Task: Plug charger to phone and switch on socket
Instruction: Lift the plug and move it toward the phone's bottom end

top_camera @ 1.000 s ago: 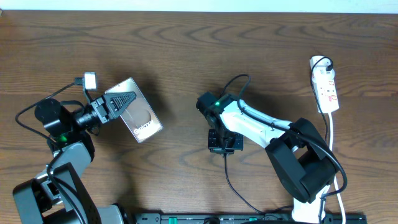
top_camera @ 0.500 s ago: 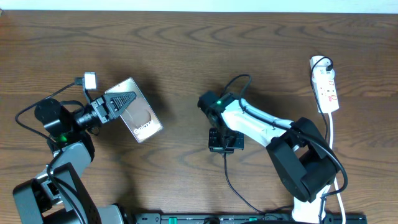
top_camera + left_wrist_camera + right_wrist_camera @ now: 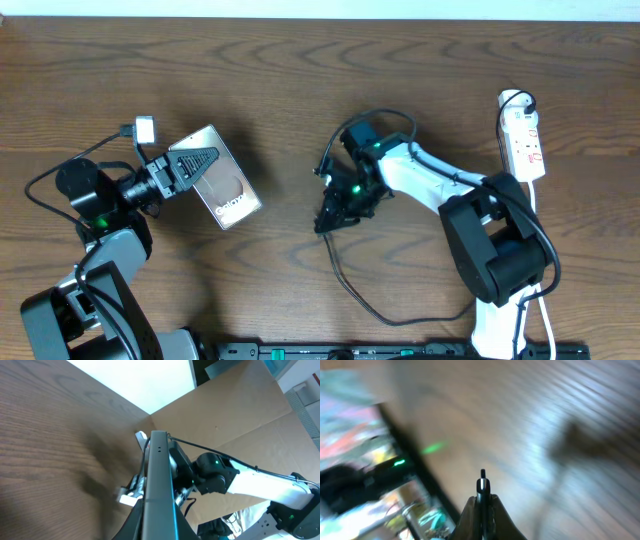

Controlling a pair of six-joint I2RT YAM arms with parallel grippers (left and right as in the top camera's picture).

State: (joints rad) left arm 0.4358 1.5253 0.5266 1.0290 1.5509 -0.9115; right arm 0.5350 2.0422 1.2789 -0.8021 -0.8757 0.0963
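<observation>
The phone (image 3: 222, 178) is a glossy slab with white lettering, held tilted above the table at the left. My left gripper (image 3: 196, 164) is shut on it; in the left wrist view the phone (image 3: 159, 485) shows edge-on between the fingers. My right gripper (image 3: 330, 214) is at the table's middle, shut on the charger's black plug tip (image 3: 482, 487), which sticks out between its fingers. The thin black charger cable (image 3: 350, 285) trails from it toward the front edge. The white socket strip (image 3: 524, 137) with red marks lies at the far right.
A small white block (image 3: 145, 129) sits by the left arm. The socket's white cord (image 3: 537, 215) runs down the right side. A black rail (image 3: 400, 350) lines the front edge. The right wrist view is motion-blurred.
My right arm has swung and turned; its gripper moved left and up off the table with the charger plug, pulling the cable along. The left arm and phone have not moved.
</observation>
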